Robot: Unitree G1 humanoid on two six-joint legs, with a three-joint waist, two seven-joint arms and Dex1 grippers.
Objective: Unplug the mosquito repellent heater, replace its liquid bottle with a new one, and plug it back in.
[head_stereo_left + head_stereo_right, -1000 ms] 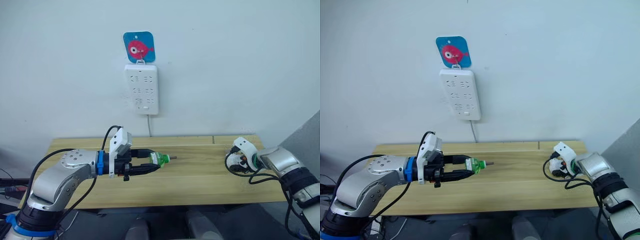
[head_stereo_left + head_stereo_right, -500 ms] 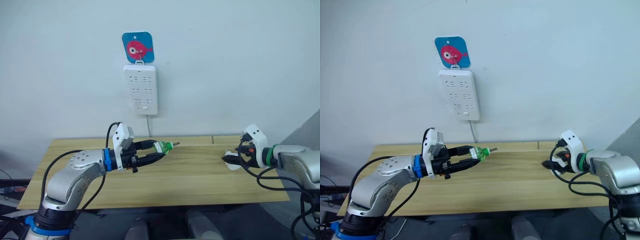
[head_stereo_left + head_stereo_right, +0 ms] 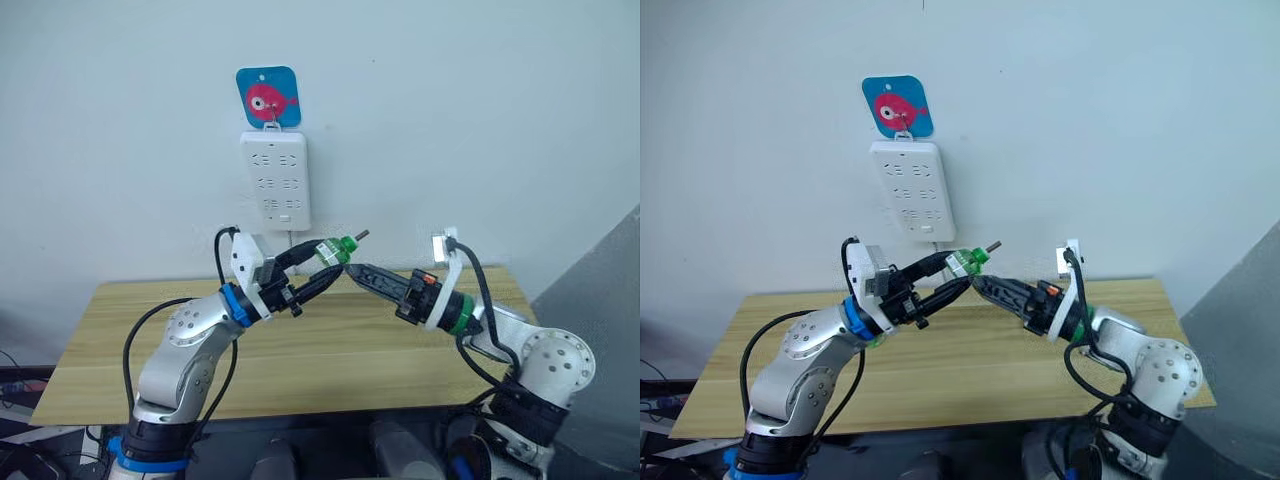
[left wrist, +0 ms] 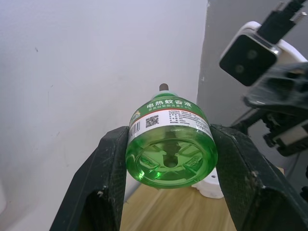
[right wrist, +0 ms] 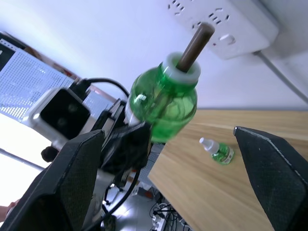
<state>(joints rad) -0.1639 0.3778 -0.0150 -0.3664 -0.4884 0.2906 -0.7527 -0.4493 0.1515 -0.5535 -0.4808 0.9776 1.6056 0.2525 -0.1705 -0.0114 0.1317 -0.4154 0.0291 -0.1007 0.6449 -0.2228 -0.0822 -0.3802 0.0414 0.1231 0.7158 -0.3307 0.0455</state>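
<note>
L gripper clamps the green bottle at its base, held up off the table. Bottle's long axis runs away from my L fingertips, wick pointing up-out. R gripper spread wide, empty, bottle just ahead between its fingers, so R is the one to reach. Spare bottle stands on table.

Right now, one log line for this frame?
left gripper: shut on green bottle, raised | right gripper: open, beside bottle | second bottle: standing on table
</note>
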